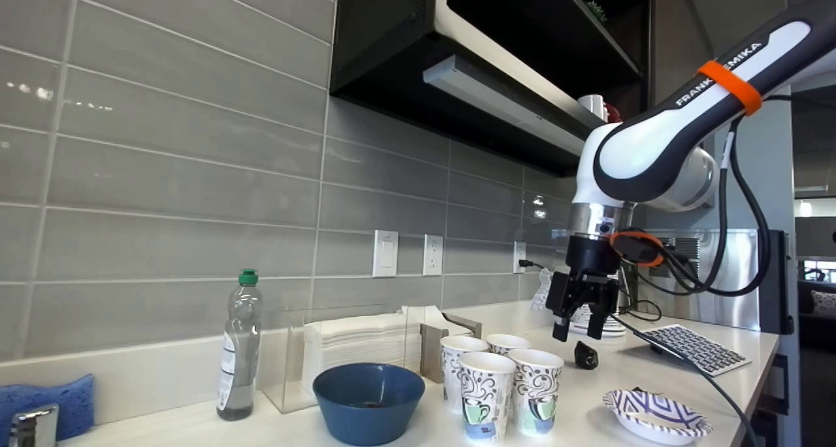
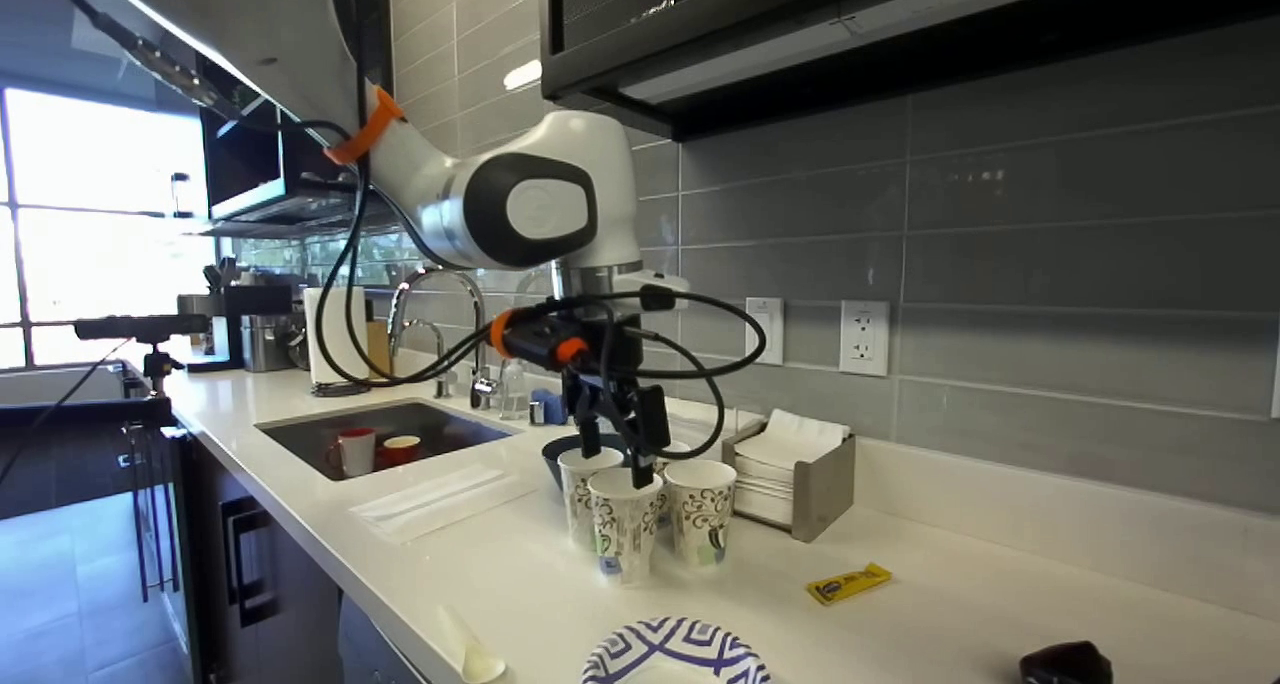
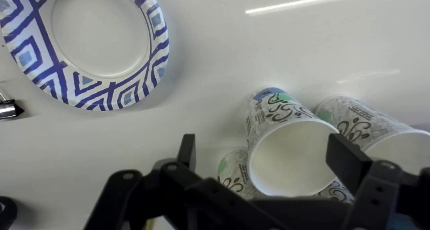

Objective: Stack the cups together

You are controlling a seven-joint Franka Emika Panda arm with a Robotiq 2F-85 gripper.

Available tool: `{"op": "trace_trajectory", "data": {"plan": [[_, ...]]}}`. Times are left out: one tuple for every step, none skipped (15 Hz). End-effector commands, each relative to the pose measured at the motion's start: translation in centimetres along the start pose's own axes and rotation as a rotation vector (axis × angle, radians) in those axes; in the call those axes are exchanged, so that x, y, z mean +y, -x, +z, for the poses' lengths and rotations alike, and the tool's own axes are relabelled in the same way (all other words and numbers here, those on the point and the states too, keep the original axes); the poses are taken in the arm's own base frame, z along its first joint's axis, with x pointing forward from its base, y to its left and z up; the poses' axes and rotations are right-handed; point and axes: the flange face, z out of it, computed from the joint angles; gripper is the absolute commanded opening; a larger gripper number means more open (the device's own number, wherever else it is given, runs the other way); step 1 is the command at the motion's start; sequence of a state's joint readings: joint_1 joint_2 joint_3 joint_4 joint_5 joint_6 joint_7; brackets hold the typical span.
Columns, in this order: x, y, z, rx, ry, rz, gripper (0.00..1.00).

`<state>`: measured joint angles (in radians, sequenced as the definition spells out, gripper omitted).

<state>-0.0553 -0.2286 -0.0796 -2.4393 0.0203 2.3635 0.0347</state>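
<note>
A gray tiled wall (image 1: 183,185) backs a white counter (image 1: 581,401), where a robot arm (image 1: 627,140) reaches in with its gripper (image 1: 578,327) hanging above, its fingers (image 3: 187,151) spread apart. A patterned plate (image 3: 100,31) and a blue bowl (image 1: 369,411) share the surface. Four paper cups (image 1: 499,385) stand upright in a close cluster beside the bowl; one cup's mouth shows between the fingers in the wrist view. A yellow packet (image 2: 848,584) lies near them.
</note>
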Motion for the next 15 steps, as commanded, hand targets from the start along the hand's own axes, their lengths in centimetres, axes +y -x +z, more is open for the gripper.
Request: {"op": "trace_trajectory", "data": {"plan": [[0.6, -2.2, 1.3, 0.011, -0.006, 0.002, 1.0], [0.7, -2.6, 1.5, 0.012, -0.006, 0.003, 1.0], [0.7, -3.0, 1.8, 0.014, -0.003, 0.006, 1.0], [0.8, -3.4, 2.1, 0.01, -0.004, 0.007, 1.0], [0.9, -3.7, 2.3, 0.007, -0.002, 0.007, 0.97], [1.0, -4.0, 2.6, 0.002, -0.002, 0.009, 0.73], [1.1, -4.2, 2.9, -0.002, -0.001, 0.011, 0.72], [1.2, -4.4, 3.1, -0.005, -0.002, 0.012, 0.72], [1.3, -4.6, 3.3, -0.008, -0.004, 0.014, 0.64], [1.4, -4.8, 3.6, -0.012, -0.006, 0.016, 0.57], [1.3, -4.9, 3.8, -0.015, -0.009, 0.017, 0.49], [1.3, -5.0, 4.0, -0.018, -0.014, 0.019, 0.43], [1.3, -5.1, 4.3, -0.02, -0.021, 0.021, 0.36], [1.3, -5.2, 4.5, -0.023, -0.027, 0.023, 0.28], [1.4, -5.3, 4.6, -0.022, -0.029, 0.029, 0.22]]}}
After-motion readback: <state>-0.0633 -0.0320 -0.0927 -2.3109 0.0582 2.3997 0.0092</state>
